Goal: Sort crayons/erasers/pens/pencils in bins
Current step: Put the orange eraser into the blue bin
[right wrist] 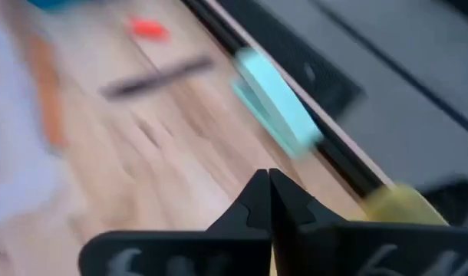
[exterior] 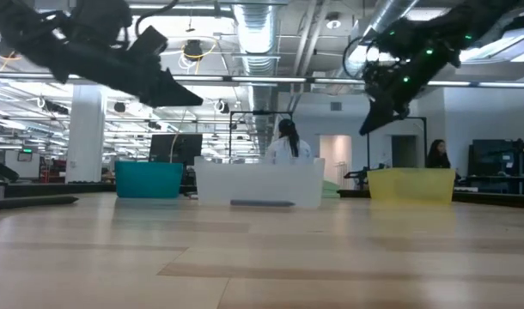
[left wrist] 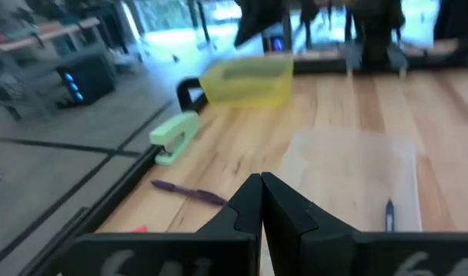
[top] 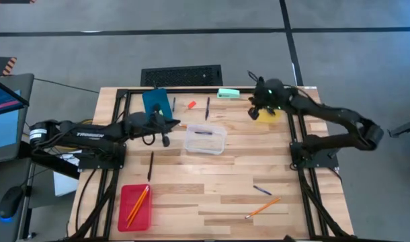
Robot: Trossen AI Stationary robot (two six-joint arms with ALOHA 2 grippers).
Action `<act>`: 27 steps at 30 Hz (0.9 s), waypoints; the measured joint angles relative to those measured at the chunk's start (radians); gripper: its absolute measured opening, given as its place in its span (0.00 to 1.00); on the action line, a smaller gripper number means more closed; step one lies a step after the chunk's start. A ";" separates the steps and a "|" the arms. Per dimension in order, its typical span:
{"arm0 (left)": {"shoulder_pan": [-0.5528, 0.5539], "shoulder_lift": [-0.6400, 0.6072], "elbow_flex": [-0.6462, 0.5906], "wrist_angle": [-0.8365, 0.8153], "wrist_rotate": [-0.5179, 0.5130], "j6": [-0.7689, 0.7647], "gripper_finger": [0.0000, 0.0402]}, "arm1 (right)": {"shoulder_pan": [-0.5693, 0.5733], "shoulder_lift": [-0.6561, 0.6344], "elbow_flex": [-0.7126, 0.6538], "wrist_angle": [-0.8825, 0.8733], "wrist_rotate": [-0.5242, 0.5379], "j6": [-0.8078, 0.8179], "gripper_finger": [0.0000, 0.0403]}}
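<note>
Your right claw (top: 254, 111) is closed and empty, hanging above the yellow bin (top: 267, 114) near the table's far edge. Left claw (top: 166, 141), also closed, is beside the clear bin (top: 206, 140).

Left arm reaches in across the table's left side, its left gripper (left wrist: 261, 201) aloft, fingers pressed tip to tip with nothing between them. Right arm bends back from its base and stretches toward the far right corner, wrist tipped downward, the right gripper (right wrist: 268, 198) raised off the wood, fingers (right wrist: 291, 201) shut together, empty
</note>
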 joint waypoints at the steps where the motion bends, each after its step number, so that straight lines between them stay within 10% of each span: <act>1: 0.000 0.010 0.031 -0.050 0.003 0.016 0.00 | 0.017 -0.026 -0.040 0.064 -0.017 0.003 0.03; 12: 0.000 0.266 0.329 -0.408 0.021 0.140 0.00 | 0.269 -0.168 -0.344 0.590 -0.040 0.017 0.02; 27: 0.269 0.591 0.768 -0.717 0.168 0.169 0.00 | 0.291 -0.164 -0.350 0.658 -0.038 -0.024 0.02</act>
